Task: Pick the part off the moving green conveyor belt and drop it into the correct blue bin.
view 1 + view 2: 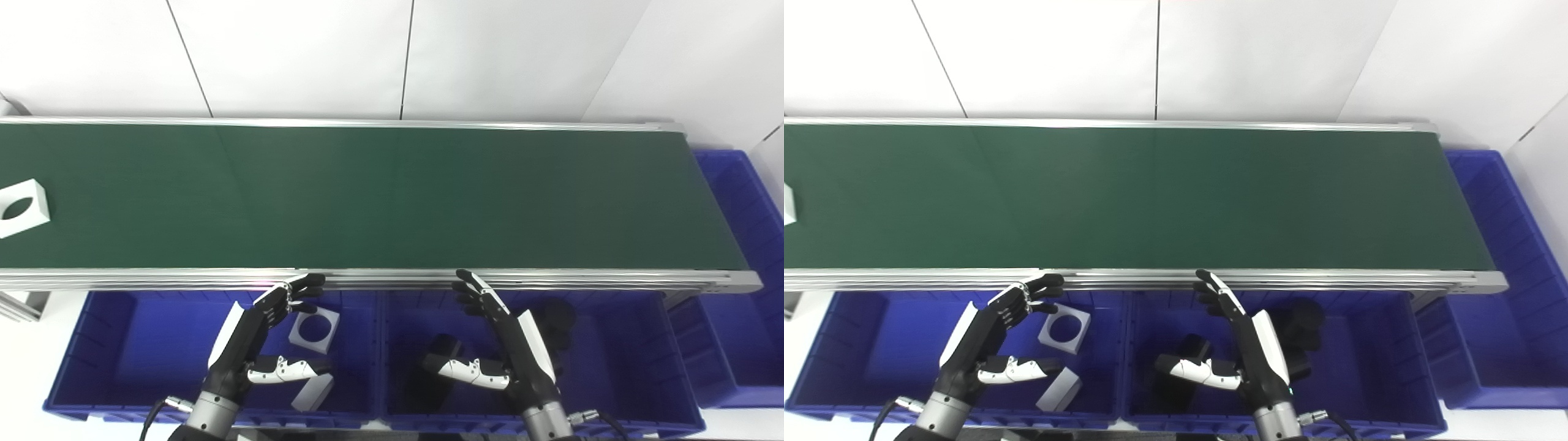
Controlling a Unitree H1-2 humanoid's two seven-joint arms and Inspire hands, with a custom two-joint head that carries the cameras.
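Note:
A white square part with a round hole [23, 207] lies on the green conveyor belt [392, 196] at the far left edge of view; in the right eye view only its corner [787, 205] shows. My left hand [257, 343] is open and empty above the left blue bin [110, 355], just below the belt's near rail. My right hand [502, 343] is open and empty above the right blue bin [625, 355]. Both hands are far from the part on the belt.
The left bin holds two white parts [314, 329] [312, 394]. The right bin holds black parts [557, 318] [445, 347]. A third blue bin [744, 275] stands past the belt's right end. An aluminium rail [392, 280] runs along the belt's near edge.

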